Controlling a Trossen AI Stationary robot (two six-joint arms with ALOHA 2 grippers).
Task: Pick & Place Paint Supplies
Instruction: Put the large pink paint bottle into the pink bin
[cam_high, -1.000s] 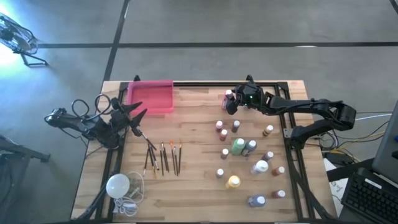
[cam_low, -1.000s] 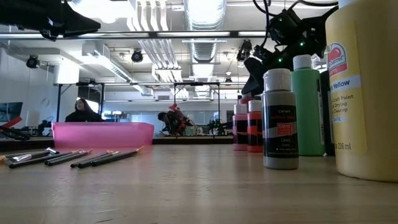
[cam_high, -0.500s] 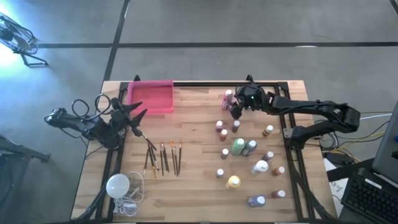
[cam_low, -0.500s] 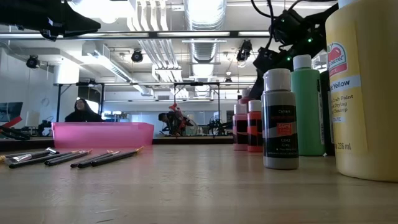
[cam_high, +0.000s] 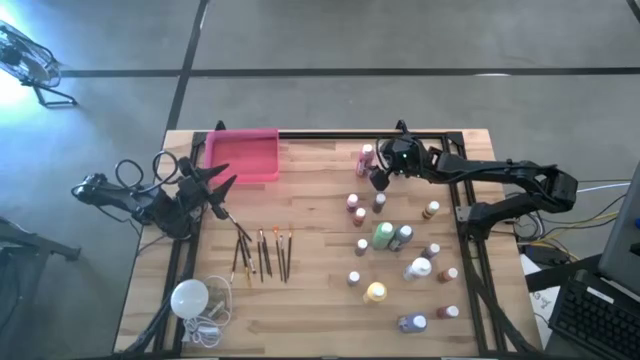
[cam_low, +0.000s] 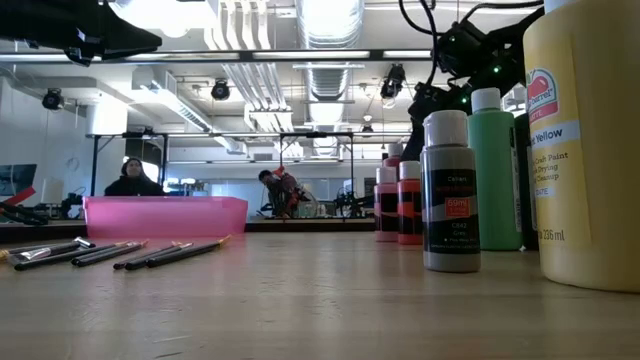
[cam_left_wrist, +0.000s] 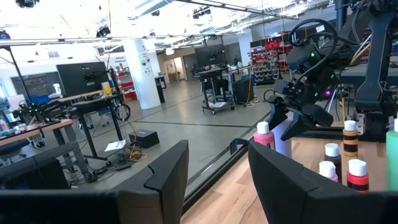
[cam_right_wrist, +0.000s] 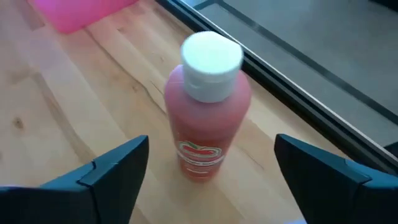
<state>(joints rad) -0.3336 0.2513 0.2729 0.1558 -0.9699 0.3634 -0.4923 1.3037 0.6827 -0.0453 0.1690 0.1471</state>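
A pink paint bottle (cam_right_wrist: 208, 106) with a white cap stands upright on its base on the wooden table (cam_high: 310, 300), toward the far right (cam_high: 366, 157). My right gripper (cam_right_wrist: 211, 143) is open just beside it (cam_high: 378, 178), slanting down. Its fingers stand wide to either side and touch nothing. Several more white-capped bottles (cam_high: 384, 236) stand across the right half. Several thin brushes (cam_high: 262, 255) lie flat left of centre. My left gripper (cam_high: 222, 190) waits open above the table's left edge, holding nothing (cam_left_wrist: 217, 149).
A pink tray (cam_high: 242, 155) sits at the far left. A white bulb with a cord (cam_high: 189, 297) lies at the near left corner. A black frame rail (cam_high: 440, 133) runs along the far edge behind the pink bottle. Bare wood lies between the brushes and the bottles.
My right gripper has drawn back a little from the pink bottle toward the table's near edge and tipped somewhat. The bottle stays standing where it was.
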